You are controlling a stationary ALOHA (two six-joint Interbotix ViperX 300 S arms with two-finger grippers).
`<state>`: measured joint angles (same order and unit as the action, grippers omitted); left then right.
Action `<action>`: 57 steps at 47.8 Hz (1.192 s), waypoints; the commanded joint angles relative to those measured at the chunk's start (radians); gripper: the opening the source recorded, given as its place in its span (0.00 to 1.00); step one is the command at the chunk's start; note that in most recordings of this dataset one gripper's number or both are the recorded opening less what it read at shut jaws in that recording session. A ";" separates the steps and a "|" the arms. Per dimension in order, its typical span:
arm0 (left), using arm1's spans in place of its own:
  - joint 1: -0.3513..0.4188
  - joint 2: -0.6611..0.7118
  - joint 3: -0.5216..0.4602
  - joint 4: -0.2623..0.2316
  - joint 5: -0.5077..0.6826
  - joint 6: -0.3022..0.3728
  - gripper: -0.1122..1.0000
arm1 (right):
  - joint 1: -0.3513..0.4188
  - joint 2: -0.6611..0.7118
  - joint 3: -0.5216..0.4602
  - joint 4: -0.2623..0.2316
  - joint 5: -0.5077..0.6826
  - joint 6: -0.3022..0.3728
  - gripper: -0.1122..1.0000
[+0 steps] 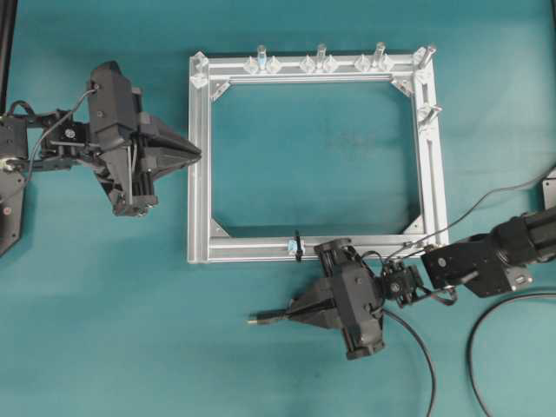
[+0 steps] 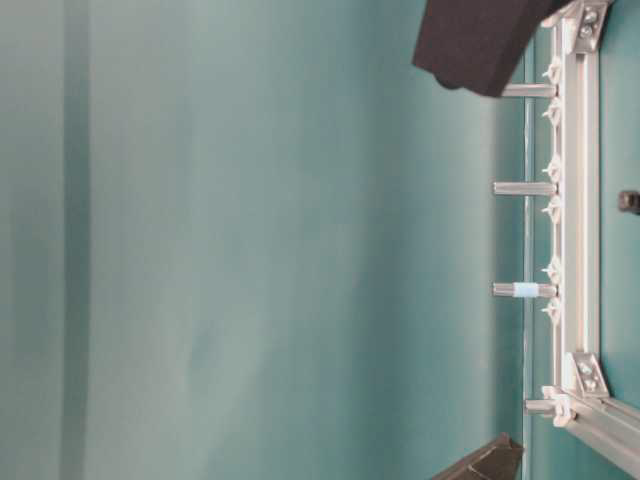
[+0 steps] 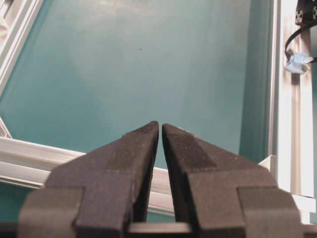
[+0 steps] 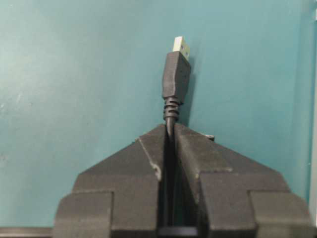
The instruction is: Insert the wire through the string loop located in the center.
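Pinching the wire (image 4: pixel 176 79) just behind its plug, my right gripper (image 1: pixel 291 314) sits on open teal table (image 1: pixel 130 330), outside the frame's (image 1: pixel 198 165) near bar. The string loop (image 1: pixel 296 246) stands on that bar, nearby. My left gripper (image 1: pixel 193 153) rests closed and empty at the frame's left edge.
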<state>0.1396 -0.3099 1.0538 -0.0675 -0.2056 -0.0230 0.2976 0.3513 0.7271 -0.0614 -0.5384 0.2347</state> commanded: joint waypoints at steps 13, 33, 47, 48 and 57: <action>-0.003 -0.012 -0.021 0.002 -0.006 -0.008 0.26 | 0.035 -0.124 -0.002 -0.002 0.080 -0.002 0.16; -0.014 -0.012 -0.021 0.002 -0.006 -0.008 0.26 | 0.035 -0.229 -0.005 -0.002 0.195 -0.002 0.16; -0.028 -0.012 -0.021 0.002 -0.006 -0.008 0.26 | 0.035 -0.235 -0.003 -0.002 0.196 -0.002 0.16; -0.029 -0.012 -0.021 0.002 -0.005 -0.008 0.26 | 0.037 -0.233 -0.002 -0.002 0.196 -0.002 0.16; -0.031 -0.012 -0.023 0.002 -0.006 -0.008 0.26 | 0.035 -0.236 0.011 0.000 0.196 0.000 0.16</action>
<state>0.1150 -0.3099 1.0538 -0.0675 -0.2056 -0.0230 0.3298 0.1519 0.7409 -0.0614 -0.3375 0.2362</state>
